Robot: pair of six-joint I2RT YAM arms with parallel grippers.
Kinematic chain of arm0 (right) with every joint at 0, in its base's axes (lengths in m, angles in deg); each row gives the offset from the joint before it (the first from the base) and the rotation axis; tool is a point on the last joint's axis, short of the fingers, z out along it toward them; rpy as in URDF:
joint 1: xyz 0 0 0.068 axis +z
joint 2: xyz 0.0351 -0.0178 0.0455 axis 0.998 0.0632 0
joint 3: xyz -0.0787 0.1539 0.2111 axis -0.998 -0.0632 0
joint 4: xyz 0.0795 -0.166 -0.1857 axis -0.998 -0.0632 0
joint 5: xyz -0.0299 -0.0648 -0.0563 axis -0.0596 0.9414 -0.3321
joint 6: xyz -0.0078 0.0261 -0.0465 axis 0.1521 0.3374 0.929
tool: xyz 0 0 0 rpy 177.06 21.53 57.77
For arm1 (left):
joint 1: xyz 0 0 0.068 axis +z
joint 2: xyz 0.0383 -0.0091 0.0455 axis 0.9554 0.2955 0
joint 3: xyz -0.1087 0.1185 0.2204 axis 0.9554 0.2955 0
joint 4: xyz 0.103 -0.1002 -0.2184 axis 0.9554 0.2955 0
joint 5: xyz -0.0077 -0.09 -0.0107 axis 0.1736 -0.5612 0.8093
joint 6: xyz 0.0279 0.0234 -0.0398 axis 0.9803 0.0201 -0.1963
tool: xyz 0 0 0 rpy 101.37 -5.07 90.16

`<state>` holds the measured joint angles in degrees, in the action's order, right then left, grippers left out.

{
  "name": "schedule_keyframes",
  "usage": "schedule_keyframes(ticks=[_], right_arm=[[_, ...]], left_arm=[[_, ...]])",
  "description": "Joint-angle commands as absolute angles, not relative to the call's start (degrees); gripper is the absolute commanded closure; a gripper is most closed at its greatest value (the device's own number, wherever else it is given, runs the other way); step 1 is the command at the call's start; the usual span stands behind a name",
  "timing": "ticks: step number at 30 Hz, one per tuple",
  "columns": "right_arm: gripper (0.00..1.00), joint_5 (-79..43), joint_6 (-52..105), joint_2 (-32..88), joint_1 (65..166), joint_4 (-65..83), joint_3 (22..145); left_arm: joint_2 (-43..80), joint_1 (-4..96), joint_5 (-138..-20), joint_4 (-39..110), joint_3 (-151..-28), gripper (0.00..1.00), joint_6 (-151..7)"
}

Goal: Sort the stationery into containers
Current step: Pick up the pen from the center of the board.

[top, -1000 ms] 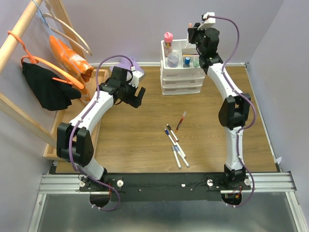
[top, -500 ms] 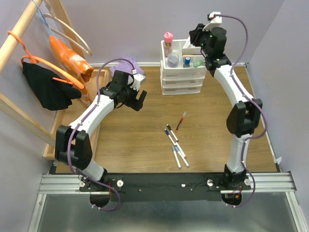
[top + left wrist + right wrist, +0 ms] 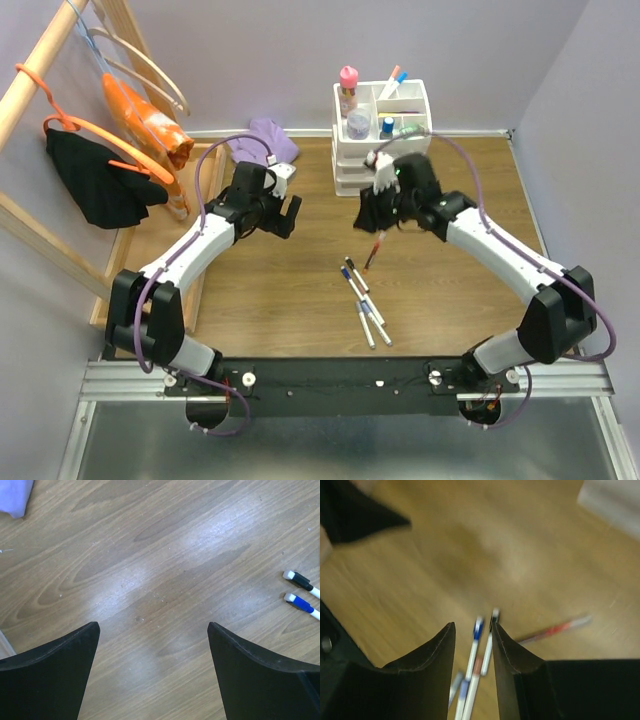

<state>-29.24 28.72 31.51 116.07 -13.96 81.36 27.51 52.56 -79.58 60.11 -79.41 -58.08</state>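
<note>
Nearest the arm bases and well in front of the white drawer unit [image 3: 348, 172], a handful of thin white markers [image 3: 362, 300] lies loose on the tabletop [image 3: 290, 290]. They are roughly parallel and some look to be touching. A red-ended marker [image 3: 374, 251] lies apart from them, a little closer to the unit.

The right claw [image 3: 472, 625] hangs over this group with its fingers parted only narrowly and nothing between them; its view is blurred. The left claw [image 3: 152, 625] is spread wide and empty over bare wood, well left of the unit's front.

On the unit, the divided top tray [image 3: 425, 100] holds a pink-capped glue bottle [image 3: 348, 82], a grey jar [image 3: 358, 124], highlighters [image 3: 388, 126] and two upright markers [image 3: 392, 82].

The loose markers are probably light, stiff and smooth-barrelled, so apt to roll. Pinching across mid-barrel seems best, starting with the lone red one, since it has no close neighbours.
</note>
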Motion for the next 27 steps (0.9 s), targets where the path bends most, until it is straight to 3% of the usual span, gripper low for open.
schedule_keyframes(ticks=[1,8,15,17,20,27], right_arm=[[0.60,-27.11,30.86,30.23,119.15,-25.89,74.79],[0.72,-26.58,29.02,34.71,126.18,-28.53,69.09],[0.71,-27.99,26.74,36.64,129.00,-27.66,64.16],[0.62,-27.29,25.86,37.44,129.35,-27.48,64.07],[0.58,-27.37,25.42,38.32,130.23,-27.83,64.15],[0.61,-25.00,24.27,39.81,133.13,-27.66,64.07]], left_arm=[[26.54,50.67,-77.07,56.67,-76.91,0.02,-59.30],[23.73,49.08,-76.72,55.26,-73.47,0.02,-59.48],[20.48,50.05,-76.72,55.78,-72.33,0.02,-59.48],[20.21,50.75,-77.16,55.78,-72.15,0.02,-59.74],[19.60,51.72,-77.77,55.87,-72.06,0.02,-60.27],[19.07,53.04,-78.39,55.78,-72.24,0.02,-60.53]])
